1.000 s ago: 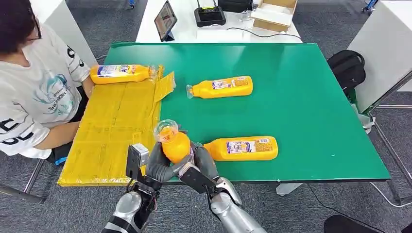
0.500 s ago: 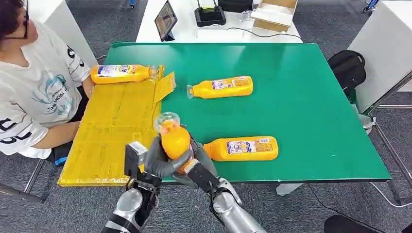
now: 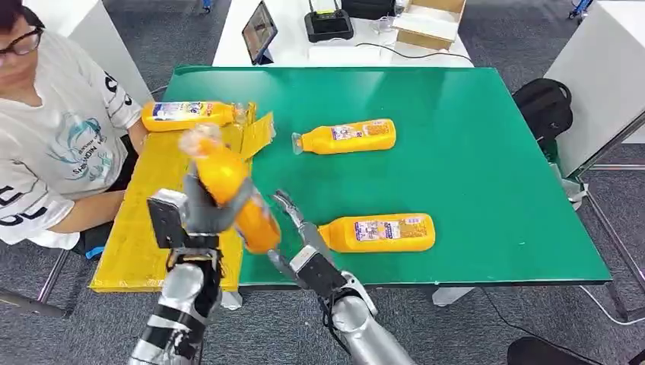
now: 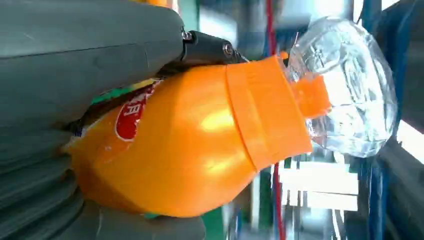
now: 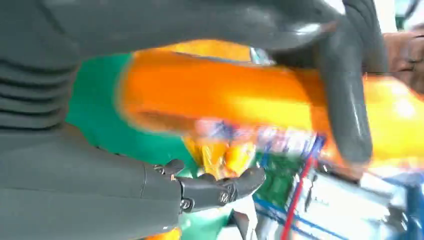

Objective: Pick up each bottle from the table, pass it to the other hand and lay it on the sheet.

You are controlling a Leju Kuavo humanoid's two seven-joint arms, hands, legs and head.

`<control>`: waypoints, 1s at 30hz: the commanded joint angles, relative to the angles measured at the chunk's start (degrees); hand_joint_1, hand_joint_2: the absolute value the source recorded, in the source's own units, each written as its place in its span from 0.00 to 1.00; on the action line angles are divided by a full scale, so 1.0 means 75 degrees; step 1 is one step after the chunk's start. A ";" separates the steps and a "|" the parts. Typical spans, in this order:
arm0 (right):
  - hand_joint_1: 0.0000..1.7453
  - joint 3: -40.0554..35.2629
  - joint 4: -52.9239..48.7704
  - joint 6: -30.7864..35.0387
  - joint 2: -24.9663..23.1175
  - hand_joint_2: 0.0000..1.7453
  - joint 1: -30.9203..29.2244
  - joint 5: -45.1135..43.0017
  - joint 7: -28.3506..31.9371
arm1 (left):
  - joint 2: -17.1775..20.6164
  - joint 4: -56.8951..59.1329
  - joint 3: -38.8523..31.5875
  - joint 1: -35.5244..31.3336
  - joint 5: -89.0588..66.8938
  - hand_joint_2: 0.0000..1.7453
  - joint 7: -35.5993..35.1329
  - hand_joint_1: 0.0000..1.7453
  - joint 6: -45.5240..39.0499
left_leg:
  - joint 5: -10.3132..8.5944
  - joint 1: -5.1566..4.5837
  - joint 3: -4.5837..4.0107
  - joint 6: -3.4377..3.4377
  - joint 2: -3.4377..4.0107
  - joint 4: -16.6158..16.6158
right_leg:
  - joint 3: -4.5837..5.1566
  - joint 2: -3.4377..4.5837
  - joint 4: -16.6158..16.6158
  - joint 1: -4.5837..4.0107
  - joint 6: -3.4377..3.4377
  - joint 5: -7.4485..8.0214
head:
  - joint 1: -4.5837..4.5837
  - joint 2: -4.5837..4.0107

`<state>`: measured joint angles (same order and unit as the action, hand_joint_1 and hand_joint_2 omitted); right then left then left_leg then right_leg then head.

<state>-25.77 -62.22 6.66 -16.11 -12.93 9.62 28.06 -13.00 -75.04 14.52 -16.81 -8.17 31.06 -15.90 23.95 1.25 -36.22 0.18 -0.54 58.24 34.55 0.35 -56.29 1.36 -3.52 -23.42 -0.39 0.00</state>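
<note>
My left hand [image 3: 201, 211] grips an orange bottle [image 3: 228, 190] with a clear cap, held tilted in the air above the near part of the yellow sheet [image 3: 160, 179]. Up close in the left wrist view, the bottle [image 4: 190, 145] shows its clear cap [image 4: 350, 85] pointing away from the hand. Beside the bottle's base, my right hand [image 3: 297, 236] is open with fingers spread, holding nothing. One bottle [image 3: 186, 115] lies on the sheet's far end. Two more lie on the green table [image 3: 471, 152]: one in the middle [image 3: 346, 137], one near the front edge [image 3: 378, 233].
A person [image 3: 53, 137] sits at the table's left side, close to the sheet. Behind the green table stands a white table with a tablet [image 3: 258, 32] and a cardboard box [image 3: 430, 21]. A black backpack [image 3: 544, 106] lies on the floor at the right.
The right hand has let go of the bottle and opened. The left hand has carried the bottle up and leftward, from the table's front edge to over the sheet.
</note>
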 commanded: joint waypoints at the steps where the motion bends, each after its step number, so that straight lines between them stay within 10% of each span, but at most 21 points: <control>1: 0.00 0.0369 -0.1278 0.1196 0.0103 0.00 0.0334 -0.0318 0.0124 | 0.0258 0.1581 -0.1488 -0.0985 -0.0104 1.00 0.0163 1.00 -0.0584 | 0.0011 0.0000 0.0036 -0.0008 0.0006 -0.0006 | -0.0035 -0.0003 0.0004 -0.0005 0.0021 -0.0010 | 0.0000 0.0000; 16: 0.00 0.0031 -0.2075 0.2049 0.0116 0.00 0.0520 -0.0099 0.0621 | 0.0526 0.3075 -0.1932 -0.1472 -0.2073 1.00 0.0836 1.00 -0.2618 | 0.0007 0.0000 0.0025 -0.0005 0.0004 -0.0003 | -0.0023 -0.0007 0.0001 -0.0004 0.0020 -0.0008 | 0.0000 0.0000; 22: 0.00 -0.0436 -0.2373 0.2623 0.0268 0.00 0.0380 0.0260 0.1001 | 0.0039 0.2538 -0.3897 -0.1523 -0.8831 1.00 0.0791 1.00 -0.3213 | 0.0011 0.0001 0.0023 -0.0009 0.0023 0.0002 | -0.0019 0.0010 0.0000 -0.0005 0.0017 -0.0006 | 0.0000 0.0000; 30: 0.00 -0.0690 -0.2009 0.2481 0.0270 0.00 0.0216 0.0016 0.1059 | 0.1782 0.2907 -0.0784 -0.1440 -1.0911 1.00 -0.1551 1.00 -0.3213 | 0.0005 0.0001 0.0028 -0.0002 0.0016 -0.0009 | -0.0021 0.0005 0.0003 -0.0005 0.0022 -0.0004 | 0.0003 0.0000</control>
<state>-27.89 -79.10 25.86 -16.26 -8.79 10.58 35.47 -9.86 -58.49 -5.93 -25.13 -88.39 27.52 -39.89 23.95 1.24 -36.22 0.18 -0.48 58.24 34.59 0.39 -56.30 1.37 -3.52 -23.42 -0.37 0.00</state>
